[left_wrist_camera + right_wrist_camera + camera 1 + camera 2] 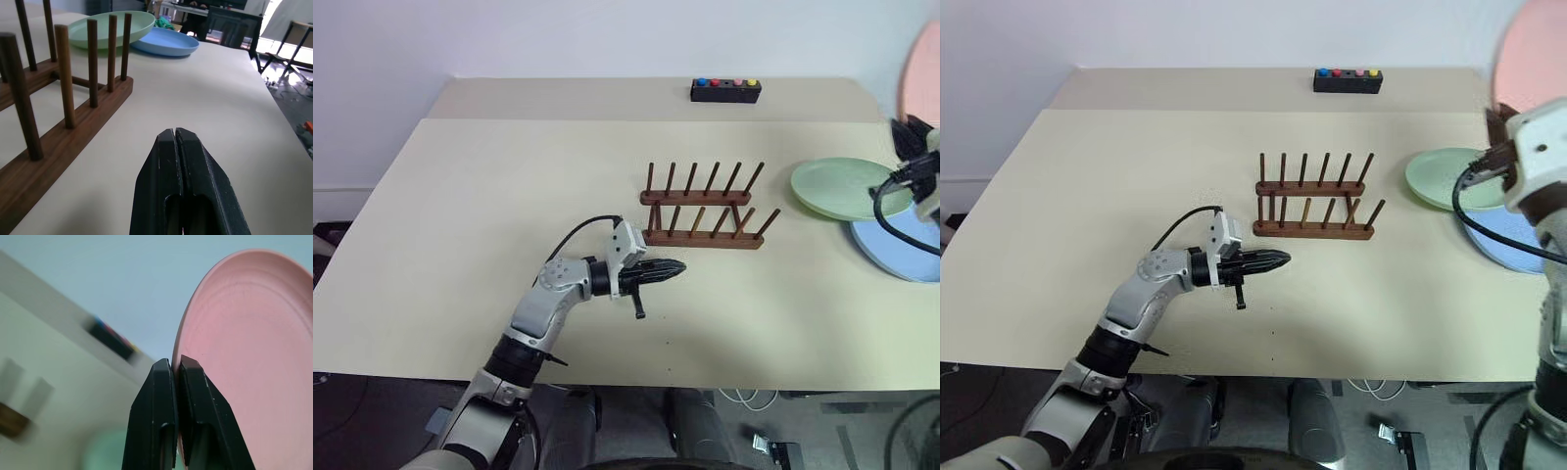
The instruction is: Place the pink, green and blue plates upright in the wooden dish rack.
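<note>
The cream table (489, 225) spreads across most of the head views, from the lower edge up to the pale wall. No brand, label or writing can be read on anything here.

The left arm rises from the lower left of the frame, elbow bent, forearm reaching toward the centre. Its left gripper (672, 267) points level toward the right of the frame, just below the near rail of the rack, with the two black fingers pressed together and nothing between them; a black cable loops over the wrist.

The right arm stands at the right edge of the frame, raised well above the table. The right gripper (175, 367) is clamped on the rim of the pink plate (1533, 59), which it holds tilted up on edge in the upper right corner, clear of the table.

The blue plate (891, 253) lies flat at the right side, and the green plate (837, 186) lies flat with its edge overlapping the blue one, just right of the rack.

The wooden dish rack (705, 208) sits a little right of centre, two dark rails with rows of upright pegs and no plate in it.

A small black box (725, 90) with blue, red and yellow buttons sits at the top centre, on the far part of the table
</note>
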Tool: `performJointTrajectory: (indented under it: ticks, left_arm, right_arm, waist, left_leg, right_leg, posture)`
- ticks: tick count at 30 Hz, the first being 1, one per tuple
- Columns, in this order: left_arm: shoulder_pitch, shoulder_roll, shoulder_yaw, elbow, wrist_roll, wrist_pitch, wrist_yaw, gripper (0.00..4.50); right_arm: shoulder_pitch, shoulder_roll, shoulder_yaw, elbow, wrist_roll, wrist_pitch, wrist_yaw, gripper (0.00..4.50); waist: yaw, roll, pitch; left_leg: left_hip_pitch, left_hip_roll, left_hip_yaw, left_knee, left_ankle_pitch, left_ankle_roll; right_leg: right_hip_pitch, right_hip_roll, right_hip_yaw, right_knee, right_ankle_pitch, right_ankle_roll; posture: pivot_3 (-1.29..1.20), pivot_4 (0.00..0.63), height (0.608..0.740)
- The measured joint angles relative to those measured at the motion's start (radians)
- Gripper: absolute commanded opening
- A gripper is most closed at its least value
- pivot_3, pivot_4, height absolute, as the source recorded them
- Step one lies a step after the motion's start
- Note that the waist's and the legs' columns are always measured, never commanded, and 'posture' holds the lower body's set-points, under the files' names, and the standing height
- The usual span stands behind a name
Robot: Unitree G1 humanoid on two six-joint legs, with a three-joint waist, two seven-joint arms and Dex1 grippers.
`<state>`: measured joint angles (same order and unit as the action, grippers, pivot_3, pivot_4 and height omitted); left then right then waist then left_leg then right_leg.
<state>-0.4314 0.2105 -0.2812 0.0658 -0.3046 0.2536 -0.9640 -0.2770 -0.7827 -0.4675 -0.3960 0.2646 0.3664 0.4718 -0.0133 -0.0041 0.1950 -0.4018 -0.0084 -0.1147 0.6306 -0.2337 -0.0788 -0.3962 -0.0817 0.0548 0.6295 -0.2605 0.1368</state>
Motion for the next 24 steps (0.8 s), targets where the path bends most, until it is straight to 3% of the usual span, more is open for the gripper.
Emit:
performJointTrajectory:
  ticks: [6, 9, 13, 20, 24]
  left_arm:
    - [0.011, 0.005, 0.001, -0.006, 0.003, 0.000, 0.023, 0.00]
    - [0.023, 0.012, 0.002, -0.013, 0.004, 0.000, 0.034, 0.00]
    - [0.040, 0.023, 0.004, -0.038, 0.009, 0.000, 0.056, 0.00]
    - [0.048, 0.028, 0.019, -0.066, 0.009, 0.004, 0.079, 0.00]
    - [0.061, 0.035, 0.022, -0.079, 0.009, 0.006, 0.093, 0.00]
  right_arm:
    - [-0.144, 0.093, 0.030, -0.006, 0.317, 0.115, 0.080, 0.07]
    - [-0.171, 0.105, 0.031, 0.001, 0.411, 0.153, 0.089, 0.07]
    - [-0.173, 0.158, 0.001, 0.057, 0.678, 0.276, 0.126, 0.07]
    - [-0.157, 0.158, -0.022, 0.082, 0.880, 0.368, 0.119, 0.07]
    - [-0.156, 0.156, -0.022, 0.130, 0.900, 0.379, 0.119, 0.07]
  waist:
    - [-0.002, 0.001, 0.000]
    - [0.002, 0.000, 0.000]
    - [0.000, 0.001, 0.000]
    - [0.000, 0.001, 0.000]
    - [-0.001, 0.001, 0.000]
  left_leg:
    - [0.000, 0.000, 0.000, 0.000, 0.000, 0.000]
    - [0.000, 0.000, -0.001, 0.000, 0.000, 0.000]
    - [0.000, 0.000, -0.001, 0.000, 0.000, 0.000]
    - [0.000, 0.000, -0.001, 0.000, 0.000, 0.000]
    - [0.000, 0.000, -0.001, 0.000, 0.000, 0.000]
  right_leg:
    - [0.000, 0.000, 0.000, 0.001, 0.000, 0.000]
    - [0.000, 0.000, -0.001, 0.000, 0.000, 0.000]
    - [0.000, 0.000, 0.000, 0.001, 0.000, 0.000]
    - [-0.001, 0.000, 0.000, 0.001, 0.000, 0.000]
    - [-0.001, 0.000, 0.000, 0.001, 0.000, 0.000]
  posture:
    - [0.00, 0.150, 0.734]
    - [0.00, 0.150, 0.734]
    - [0.00, 0.150, 0.734]
    - [0.00, 0.150, 0.734]
    - [0.00, 0.150, 0.734]
